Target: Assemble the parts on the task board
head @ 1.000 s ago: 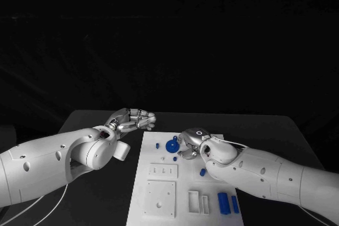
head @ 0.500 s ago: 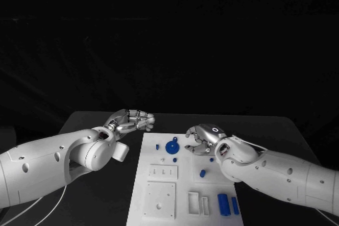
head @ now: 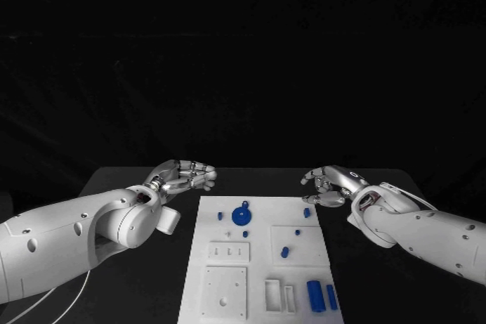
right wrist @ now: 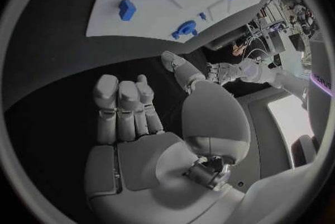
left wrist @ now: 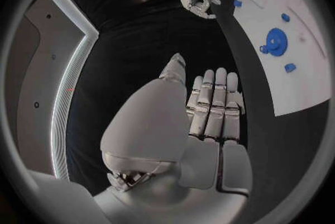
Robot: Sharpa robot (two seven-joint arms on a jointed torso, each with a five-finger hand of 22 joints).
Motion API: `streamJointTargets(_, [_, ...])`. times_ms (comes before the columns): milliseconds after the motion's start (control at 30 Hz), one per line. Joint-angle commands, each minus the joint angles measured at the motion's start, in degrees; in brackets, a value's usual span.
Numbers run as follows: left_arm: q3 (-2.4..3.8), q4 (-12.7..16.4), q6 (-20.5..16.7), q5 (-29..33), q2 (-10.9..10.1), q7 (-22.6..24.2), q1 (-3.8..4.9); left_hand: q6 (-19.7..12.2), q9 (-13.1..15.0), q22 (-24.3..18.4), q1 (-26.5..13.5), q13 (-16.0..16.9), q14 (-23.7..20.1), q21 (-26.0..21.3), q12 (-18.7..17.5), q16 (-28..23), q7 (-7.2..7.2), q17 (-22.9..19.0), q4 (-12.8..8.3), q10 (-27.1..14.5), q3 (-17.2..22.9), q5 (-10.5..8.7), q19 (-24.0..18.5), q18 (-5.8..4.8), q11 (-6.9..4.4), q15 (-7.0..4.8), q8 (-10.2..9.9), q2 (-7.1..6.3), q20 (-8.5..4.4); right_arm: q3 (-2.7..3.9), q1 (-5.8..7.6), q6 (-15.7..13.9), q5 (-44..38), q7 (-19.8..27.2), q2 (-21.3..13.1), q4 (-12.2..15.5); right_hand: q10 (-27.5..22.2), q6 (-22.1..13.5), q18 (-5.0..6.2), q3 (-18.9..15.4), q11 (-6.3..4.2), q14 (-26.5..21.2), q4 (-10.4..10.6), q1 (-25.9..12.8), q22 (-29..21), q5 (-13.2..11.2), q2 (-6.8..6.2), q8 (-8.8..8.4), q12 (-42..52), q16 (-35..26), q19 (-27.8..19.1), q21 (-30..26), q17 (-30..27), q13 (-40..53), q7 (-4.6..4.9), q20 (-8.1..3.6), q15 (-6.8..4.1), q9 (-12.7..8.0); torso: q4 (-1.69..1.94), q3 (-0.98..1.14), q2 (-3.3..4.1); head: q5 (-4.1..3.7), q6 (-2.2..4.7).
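— Both hands empty? 
— Yes. The left hand [head: 185, 176] hovers off the task board [head: 258, 296]'s far left corner, fingers loosely curled on nothing; the right hand [head: 329, 185] hangs past its far right corner, fingers apart.
— And the parts?
— The blue gear [head: 242, 215] sits on the board, small blue pieces around it; two blue bars [head: 324, 296] lie near.
— Next?
— Probably choosing and reaching for a loose piece.

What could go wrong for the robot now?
Both hands are off the white board: the right hand hangs past its far right corner, the left hand past its far left corner, both holding nothing. Reaching back in, fingers might bump the blue gear or knock the small blue pegs out of place.
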Motion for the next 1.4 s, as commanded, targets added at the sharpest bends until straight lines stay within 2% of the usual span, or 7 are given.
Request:
streamJointTargets(33, [0.03, -0.3, 1.1, -0.2, 0.2, 0.8, 0.05, -0.1, 0.0, 1.1, 0.5, -0.1, 0.3, -0.2, -0.3, -0.3, 0.56, 0.1, 0.1, -0.3, -0.1, 0.05, -0.3, 0.89, 0.05, 0.02, -0.4, 0.08, 0.22, 0.00, -0.23, 4.0, 2.3, 4.8, -0.4, -1.3, -0.6, -0.2, 7.07, -0.9, 0.12, -0.5, -0.6, 0.2, 0.9, -0.3, 0.41, 0.16, -0.4, -0.5, -0.5, -0.5, 0.1, -0.1, 0.27, 0.16, -0.10, 0.0, -0.51, 0.41, -0.32, 0.01, 0.08])
streamJointTargets(200, [0.02, -0.7, 1.1, -0.2, 0.4, 0.8, 0.04, -0.1, 0.0, 1.1, 0.5, -0.1, 0.3, -0.2, -0.3, -0.3, 0.56, 0.1, 0.1, -0.3, -0.1, 0.04, -0.3, 0.88, 0.06, 0.02, -0.4, 0.08, 0.23, 0.00, -0.93, 6.1, 0.4, 4.8, 0.8, -4.8, -1.5, -1.1, 7.07, -2.1, 0.17, -1.2, -1.0, 1.8, 0.9, -2.4, 0.04, -0.27, -0.7, -1.0, -1.6, -1.1, 0.1, -0.2, 0.31, 0.54, -0.04, -0.2, -0.73, 0.86, -0.36, 0.05, -0.12])
streamJointTargets(367, [0.01, -1.0, 1.3, -0.2, 0.6, 0.9, 0.02, -0.1, 0.0, 1.1, 0.5, -0.1, 0.3, -0.3, -0.3, -0.3, 0.56, 0.1, 0.1, -0.3, -0.1, 0.04, -0.3, 0.88, 0.06, 0.02, -0.4, 0.09, 0.23, -0.01, -2.16, 7.7, -1.5, 5.0, 2.6, -8.7, -2.7, -2.6, 7.07, -2.4, -0.08, -2.1, -1.0, 4.5, 0.9, -4.7, -0.28, -0.90, -0.9, -1.4, -2.7, -1.8, 0.2, -0.2, 0.01, 0.92, -0.25, -0.5, -0.66, 0.95, -0.31, -0.02, -0.41])
streamJointTargets(567, [-0.01, -1.3, 1.4, -0.2, 0.7, 0.8, -0.02, -0.1, 0.0, 1.1, 0.5, -0.1, 0.3, -0.3, -0.3, -0.4, 0.57, 0.1, 0.1, -0.3, -0.1, 0.04, -0.3, 0.88, 0.07, 0.03, -0.4, 0.11, 0.23, -0.01, -3.62, 8.8, 0.3, 6.0, 3.4, -11.0, -3.5, -3.6, 7.07, -1.4, 0.12, -2.6, -1.0, 7.1, 1.0, -0.9, -0.84, -1.20, -0.8, -1.5, -3.2, -2.0, 0.4, -0.1, 0.23, 1.43, -0.08, -0.6, -0.40, 1.14, -0.12, -0.36, -0.84])
streamJointTargets(900, [-0.01, -0.8, 1.5, -0.2, 0.5, 0.8, -0.01, -0.1, 0.0, 1.1, 0.4, -0.1, 0.3, -0.3, -0.3, -0.4, 0.58, 0.1, 0.1, -0.3, -0.1, 0.02, -0.3, 0.87, 0.08, 0.03, -0.4, 0.15, 0.24, -0.01, -4.79, 8.4, 0.1, 6.1, 5.2, -12.6, -3.6, -3.6, 7.07, -1.2, 0.19, -2.7, -1.0, 7.4, 1.1, -0.8, -0.36, -1.10, -0.6, -1.3, -3.2, -1.8, 0.6, 0.0, 0.29, 1.56, 0.01, -0.5, -0.43, 1.25, 0.05, -0.38, -1.28])
streamJointTargets(1133, [-0.01, -0.5, 1.6, -0.2, 0.4, 0.7, -0.01, -0.1, 0.0, 1.1, 0.4, -0.1, 0.3, -0.3, -0.3, -0.4, 0.58, 0.1, 0.1, -0.3, -0.1, 0.01, -0.3, 0.87, 0.09, 0.04, -0.4, 0.16, 0.24, -0.01, -4.82, 7.1, 1.0, 5.3, 5.8, -13.2, -3.3, -3.2, 7.07, -1.0, 0.11, -2.4, -0.6, 6.3, 1.1, -4.8, 1.35, -0.68, -0.2, -1.1, -2.8, -1.6, 0.9, -0.1, 0.20, 1.60, -0.06, -0.4, -0.27, 1.16, 0.03, -0.38, -1.52])
streamJointTargets(1400, [-0.01, -0.4, 1.6, -0.3, 0.3, 0.6, -0.01, -0.1, 0.0, 1.1, 0.4, -0.1, 0.3, -0.3, -0.3, -0.4, 0.59, 0.1, 0.1, -0.4, -0.2, 0.00, -0.3, 0.86, 0.09, 0.04, -0.5, 0.15, 0.24, -0.02, -4.82, 7.1, 1.0, 4.8, 6.5, -13.8, -2.7, -1.3, 7.07, 4.6, 0.09, -1.9, 1.4, 5.8, 1.0, -12.1, 2.77, 0.25, 0.0, -1.1, -2.2, -1.5, 1.0, -0.6, 0.18, 1.38, -0.05, -0.3, -0.38, 1.06, -0.11, -0.24, -1.76])
